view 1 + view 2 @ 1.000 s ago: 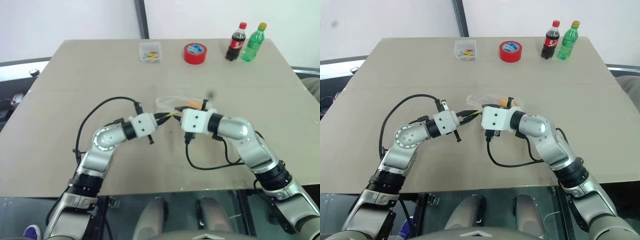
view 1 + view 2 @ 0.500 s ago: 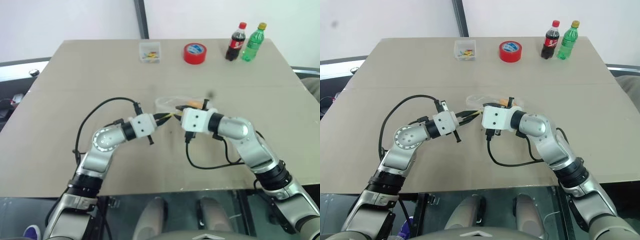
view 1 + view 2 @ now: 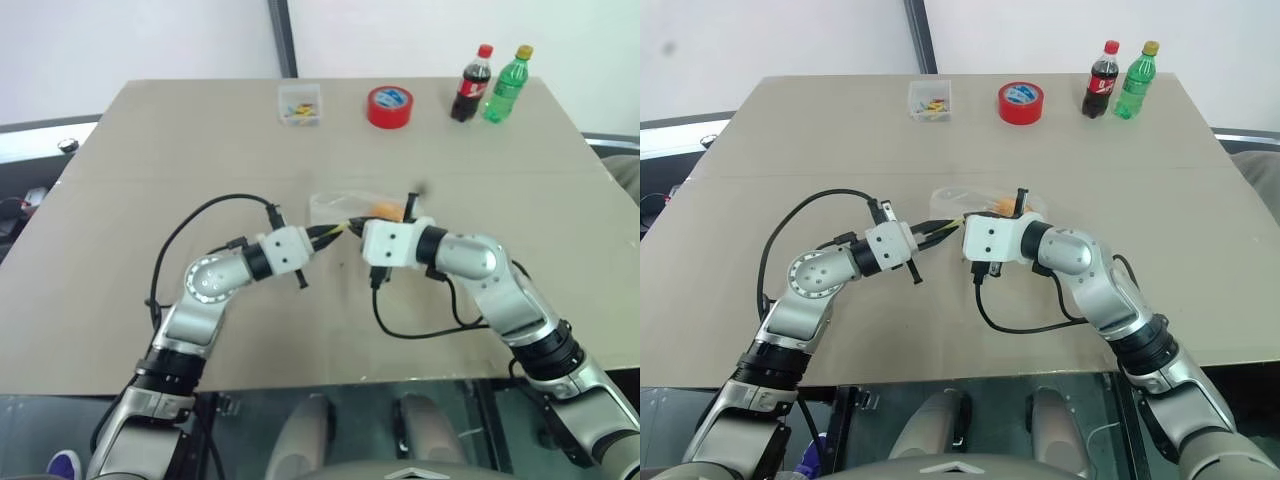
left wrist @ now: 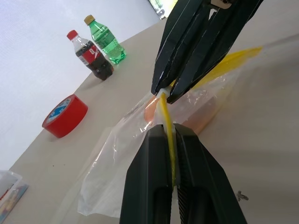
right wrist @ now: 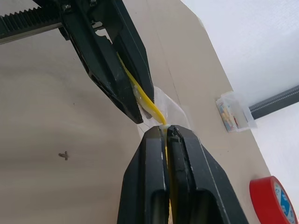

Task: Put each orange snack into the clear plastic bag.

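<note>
Both claws pinch the yellow seal strip of the clear plastic bag, mid-desk: left claw clamped from the left, right claw clamped from the right, tips nearly meeting. Orange snack sits inside the bag. I'd press along the strip evenly, keep it taut, avoid twisting so the snack stays in.

tan table, tape roll, bottles, perhaps box
</note>
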`<action>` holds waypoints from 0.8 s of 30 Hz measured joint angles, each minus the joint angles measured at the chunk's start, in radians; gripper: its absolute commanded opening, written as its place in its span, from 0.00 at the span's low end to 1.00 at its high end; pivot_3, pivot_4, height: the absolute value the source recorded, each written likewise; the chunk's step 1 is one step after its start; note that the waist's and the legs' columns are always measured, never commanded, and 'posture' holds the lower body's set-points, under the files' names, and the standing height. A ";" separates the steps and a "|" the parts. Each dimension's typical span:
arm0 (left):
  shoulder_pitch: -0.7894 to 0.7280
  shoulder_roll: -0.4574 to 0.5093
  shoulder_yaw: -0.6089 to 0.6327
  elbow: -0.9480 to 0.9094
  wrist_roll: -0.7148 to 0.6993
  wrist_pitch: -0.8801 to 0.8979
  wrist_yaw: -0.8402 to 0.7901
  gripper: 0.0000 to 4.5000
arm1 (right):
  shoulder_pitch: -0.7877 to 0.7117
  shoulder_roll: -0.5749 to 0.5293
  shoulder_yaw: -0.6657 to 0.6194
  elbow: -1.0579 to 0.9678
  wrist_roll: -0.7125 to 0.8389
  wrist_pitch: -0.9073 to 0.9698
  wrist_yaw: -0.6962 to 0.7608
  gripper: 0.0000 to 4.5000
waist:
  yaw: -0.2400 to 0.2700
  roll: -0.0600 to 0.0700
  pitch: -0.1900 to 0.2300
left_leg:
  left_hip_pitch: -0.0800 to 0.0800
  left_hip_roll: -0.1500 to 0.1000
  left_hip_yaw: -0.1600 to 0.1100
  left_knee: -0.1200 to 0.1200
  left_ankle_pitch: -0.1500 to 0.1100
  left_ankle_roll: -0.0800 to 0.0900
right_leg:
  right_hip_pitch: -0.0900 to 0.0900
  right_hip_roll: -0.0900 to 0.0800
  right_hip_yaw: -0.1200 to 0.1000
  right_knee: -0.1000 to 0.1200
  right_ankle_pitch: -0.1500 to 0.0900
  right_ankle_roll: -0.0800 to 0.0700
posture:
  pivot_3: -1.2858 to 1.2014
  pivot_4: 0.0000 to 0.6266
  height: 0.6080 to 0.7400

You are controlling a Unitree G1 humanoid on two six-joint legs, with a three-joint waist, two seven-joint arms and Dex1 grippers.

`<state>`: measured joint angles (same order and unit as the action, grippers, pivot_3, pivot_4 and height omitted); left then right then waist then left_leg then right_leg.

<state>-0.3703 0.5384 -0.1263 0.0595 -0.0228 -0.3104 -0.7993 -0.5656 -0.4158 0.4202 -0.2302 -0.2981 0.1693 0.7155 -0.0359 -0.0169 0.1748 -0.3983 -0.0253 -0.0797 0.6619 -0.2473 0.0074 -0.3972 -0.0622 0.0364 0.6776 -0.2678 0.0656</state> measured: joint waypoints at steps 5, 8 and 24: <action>0.004 -0.002 0.000 0.000 0.000 0.004 0.006 0.00 | 0.000 0.001 0.001 0.011 -0.008 -0.006 -0.001 0.01 | 0.000 0.000 0.000 | 0.000 0.000 0.000 0.000 0.000 0.000 | 0.000 0.000 0.000 0.000 0.000 0.000 | 0.52 0.24 1.00; 0.009 -0.007 0.000 0.000 -0.004 0.005 0.019 0.00 | 0.005 -0.006 0.001 0.011 -0.009 -0.003 -0.002 0.01 | 0.000 0.000 0.000 | 0.000 0.000 0.000 0.000 0.000 0.000 | 0.000 0.000 0.000 0.000 0.000 0.000 | 0.52 0.24 1.00; -0.021 -0.016 0.059 0.000 -0.089 0.040 0.044 0.00 | 0.207 -0.140 -0.228 -0.117 0.014 0.206 -0.044 0.01 | 0.002 0.000 0.000 | 0.000 0.000 0.000 -0.001 0.000 0.000 | 0.000 -0.001 0.000 0.000 0.000 0.000 | 0.52 0.24 1.00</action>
<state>-0.3915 0.5220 -0.0672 0.0599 -0.1120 -0.2704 -0.7556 -0.3584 -0.5558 0.1926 -0.3476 -0.2840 0.3756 0.6711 -0.0336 -0.0171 0.1749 -0.3985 -0.0255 -0.0799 0.6611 -0.2473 0.0074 -0.3971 -0.0627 0.0362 0.6772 -0.2678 0.0656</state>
